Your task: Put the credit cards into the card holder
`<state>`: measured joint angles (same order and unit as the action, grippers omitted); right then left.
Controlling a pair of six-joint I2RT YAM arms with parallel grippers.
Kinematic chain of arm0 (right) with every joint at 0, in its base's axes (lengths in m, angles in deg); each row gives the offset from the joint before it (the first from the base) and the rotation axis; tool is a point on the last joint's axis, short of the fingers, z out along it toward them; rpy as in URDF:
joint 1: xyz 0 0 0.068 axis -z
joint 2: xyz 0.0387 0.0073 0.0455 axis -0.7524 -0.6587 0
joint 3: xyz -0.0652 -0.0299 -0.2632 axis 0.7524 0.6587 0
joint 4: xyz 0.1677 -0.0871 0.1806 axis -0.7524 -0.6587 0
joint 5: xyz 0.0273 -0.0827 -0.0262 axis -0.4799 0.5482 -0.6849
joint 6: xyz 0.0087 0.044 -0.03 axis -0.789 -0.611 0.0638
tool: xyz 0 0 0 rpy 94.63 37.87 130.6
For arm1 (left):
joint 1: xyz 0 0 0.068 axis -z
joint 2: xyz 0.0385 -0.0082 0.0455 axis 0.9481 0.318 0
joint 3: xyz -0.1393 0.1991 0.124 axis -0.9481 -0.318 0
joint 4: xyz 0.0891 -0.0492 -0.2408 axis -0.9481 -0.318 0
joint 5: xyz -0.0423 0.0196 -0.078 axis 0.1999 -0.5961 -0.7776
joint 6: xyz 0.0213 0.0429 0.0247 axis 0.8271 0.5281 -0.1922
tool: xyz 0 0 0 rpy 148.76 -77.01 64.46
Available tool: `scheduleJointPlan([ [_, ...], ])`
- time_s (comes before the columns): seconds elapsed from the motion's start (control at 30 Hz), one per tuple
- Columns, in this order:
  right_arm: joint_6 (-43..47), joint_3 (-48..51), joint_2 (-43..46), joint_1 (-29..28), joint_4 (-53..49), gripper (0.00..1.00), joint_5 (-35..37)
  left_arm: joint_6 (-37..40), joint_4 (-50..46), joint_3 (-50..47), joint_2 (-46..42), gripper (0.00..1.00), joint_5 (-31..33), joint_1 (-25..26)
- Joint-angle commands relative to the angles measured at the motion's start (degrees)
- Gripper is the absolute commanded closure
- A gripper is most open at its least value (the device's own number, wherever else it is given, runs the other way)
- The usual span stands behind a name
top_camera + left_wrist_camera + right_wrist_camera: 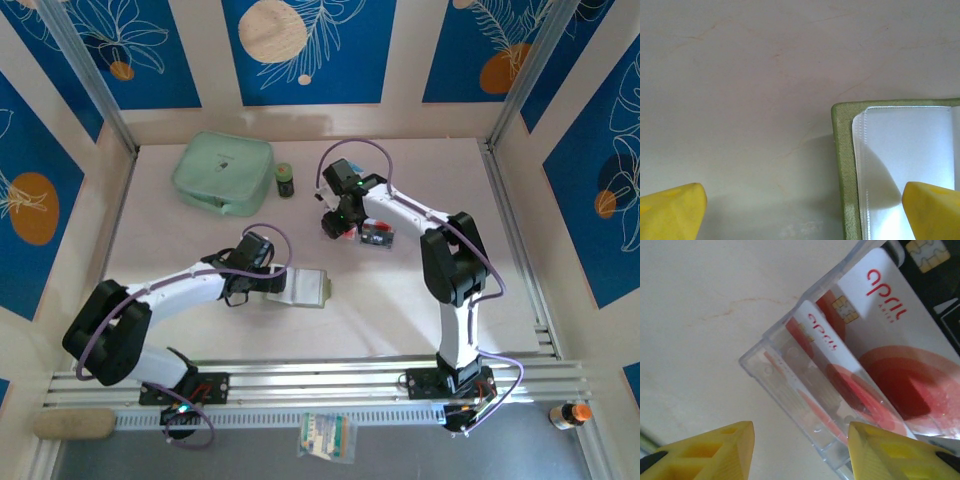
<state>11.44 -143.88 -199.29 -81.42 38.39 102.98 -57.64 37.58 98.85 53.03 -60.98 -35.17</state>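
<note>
Picking is the step: the right hand (pixel 800 440), half-spread and empty, hangs over the credit cards (pixel 880 340) in their clear case (pixel 785 385), the wide left hand (pixel 805 192) straddles the open card holder's (pixel 900 150) edge on the worktop (pixel 740 75), and next one card must be pinched.

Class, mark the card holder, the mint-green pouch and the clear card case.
card holder (pixel 844 170), left wrist view, on its green border.
mint-green pouch (pixel 222 170), top view, middle of its top face.
clear card case (pixel 782 390), right wrist view, its near wall.

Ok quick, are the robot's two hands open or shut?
Left gripper: open, empty, over the card holder edge.
Right gripper: open, jaws around a clear case of credit cards, not clamped.
</note>
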Motion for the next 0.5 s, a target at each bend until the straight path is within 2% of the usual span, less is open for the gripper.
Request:
scheduleJointPlan([
  [0.0,3.37,-2.81,-1.93,-0.73,-0.94,0.49,3.95,-0.11,-0.80,-0.06,-1.08,0.00,0.29,0.32],
  [0.47,7.92,-2.52,-4.74,-2.68,1.16,0.54,10.01,-0.46,-0.21,-0.35,-1.07,0.00,0.03,0.36],
])
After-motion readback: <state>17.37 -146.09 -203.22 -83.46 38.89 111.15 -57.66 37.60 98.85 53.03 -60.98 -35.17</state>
